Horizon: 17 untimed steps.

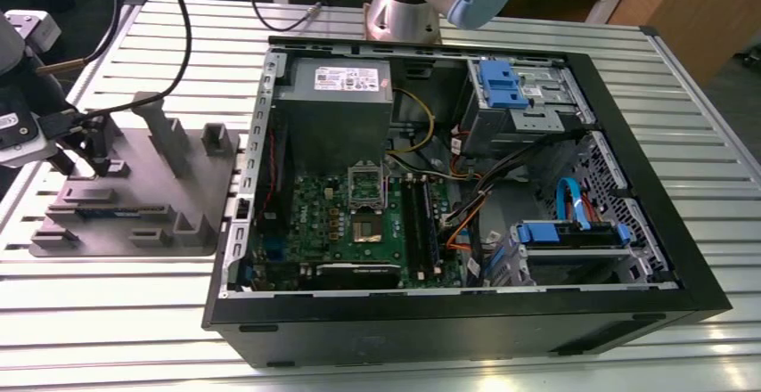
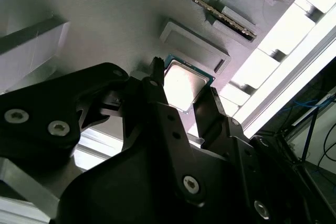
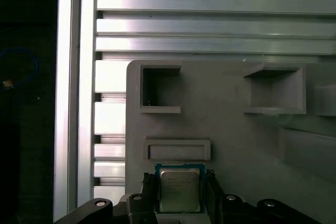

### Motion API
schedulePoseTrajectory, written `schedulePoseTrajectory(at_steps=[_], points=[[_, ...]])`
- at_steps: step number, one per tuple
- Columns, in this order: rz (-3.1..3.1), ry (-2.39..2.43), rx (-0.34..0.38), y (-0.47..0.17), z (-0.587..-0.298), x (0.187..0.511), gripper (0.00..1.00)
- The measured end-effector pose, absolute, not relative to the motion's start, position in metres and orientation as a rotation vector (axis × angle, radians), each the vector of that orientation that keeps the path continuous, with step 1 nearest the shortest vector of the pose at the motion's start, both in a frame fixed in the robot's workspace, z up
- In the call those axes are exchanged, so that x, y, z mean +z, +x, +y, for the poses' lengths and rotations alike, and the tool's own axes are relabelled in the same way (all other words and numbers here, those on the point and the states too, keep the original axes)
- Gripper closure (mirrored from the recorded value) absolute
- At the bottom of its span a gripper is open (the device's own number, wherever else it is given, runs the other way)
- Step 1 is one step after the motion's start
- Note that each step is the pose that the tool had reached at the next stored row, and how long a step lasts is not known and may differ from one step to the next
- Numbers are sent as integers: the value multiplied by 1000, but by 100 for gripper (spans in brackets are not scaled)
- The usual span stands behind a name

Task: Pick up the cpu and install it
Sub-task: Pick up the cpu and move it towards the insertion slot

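The claw seemed clamped on the light, stiff, fragile chip's opposite edges, at the computer case's nine o'clock in the exterior view.

The small, flat, square cpu, silvery-grey metal on top with a thin green rim, sits flat over the grey plastic plate. The black gripper straddles it, with 1 of its fingers close against each of 2 opposite edges. Just beside the cpu is a low rectangular raised frame. Beyond it rise 2 hollow square grey blocks. The plate rests on a ribbed aluminium table.
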<state>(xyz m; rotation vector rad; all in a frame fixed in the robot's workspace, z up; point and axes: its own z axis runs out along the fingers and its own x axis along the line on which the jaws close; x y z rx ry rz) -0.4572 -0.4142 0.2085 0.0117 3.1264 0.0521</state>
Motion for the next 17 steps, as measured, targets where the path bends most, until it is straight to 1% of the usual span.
schedulePoseTrajectory(at_steps=[17], points=[[3127, 12, 52, -457, -414, 214, 53]])
